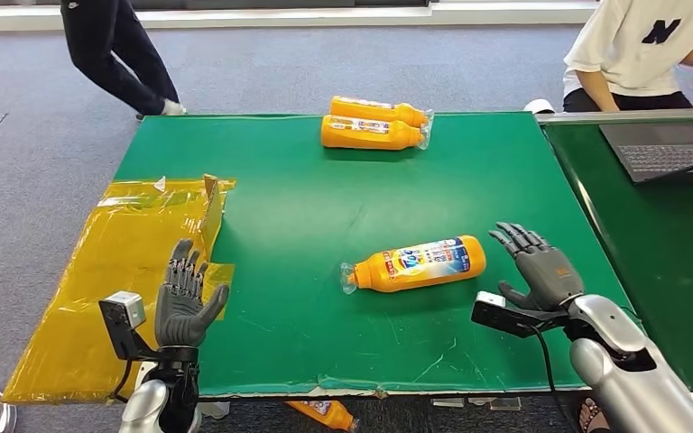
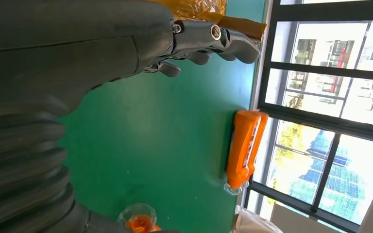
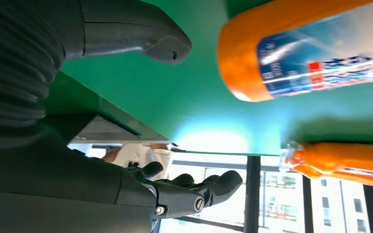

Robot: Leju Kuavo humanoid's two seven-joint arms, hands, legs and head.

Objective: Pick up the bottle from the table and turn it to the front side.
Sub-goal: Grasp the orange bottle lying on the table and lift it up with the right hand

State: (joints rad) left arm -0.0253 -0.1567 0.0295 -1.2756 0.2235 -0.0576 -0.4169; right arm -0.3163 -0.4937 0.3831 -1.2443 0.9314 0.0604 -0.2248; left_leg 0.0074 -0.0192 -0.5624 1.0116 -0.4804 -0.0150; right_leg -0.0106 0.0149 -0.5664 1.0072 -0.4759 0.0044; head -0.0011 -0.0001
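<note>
Orange plastic bottle (image 1: 415, 264) with a blue and white label lies on its side on the smooth green table (image 1: 307, 207), near the front right part of the surface, its clear cap pointing toward the robot's left and its base toward the right hand (image 1: 541, 269). That grey, many-fingered right hand hovers just beside the bottle's base, fingers spread apart and extended, holding nothing; the right wrist view shows the bottle's rounded base (image 3: 301, 53) close in front of the thumb without contact. The left hand (image 1: 183, 298) sits at the table's front left edge, palm upright with fingers apart, empty as well, over a sheet of crinkled yellow-orange plastic film (image 1: 117, 271) that drapes off the table's left side.

Two more orange bottles (image 1: 374, 124) lie side by side at the far edge of the table, well apart from both hands. A dark laptop (image 1: 672, 149) rests on a second green table to the right, where a person in a white T-shirt (image 1: 641, 45) sits. Another person's dark-trousered legs (image 1: 117, 54) stand on the grey carpet beyond the far left corner. One further orange bottle (image 1: 325, 413) lies on the floor below the front edge.
</note>
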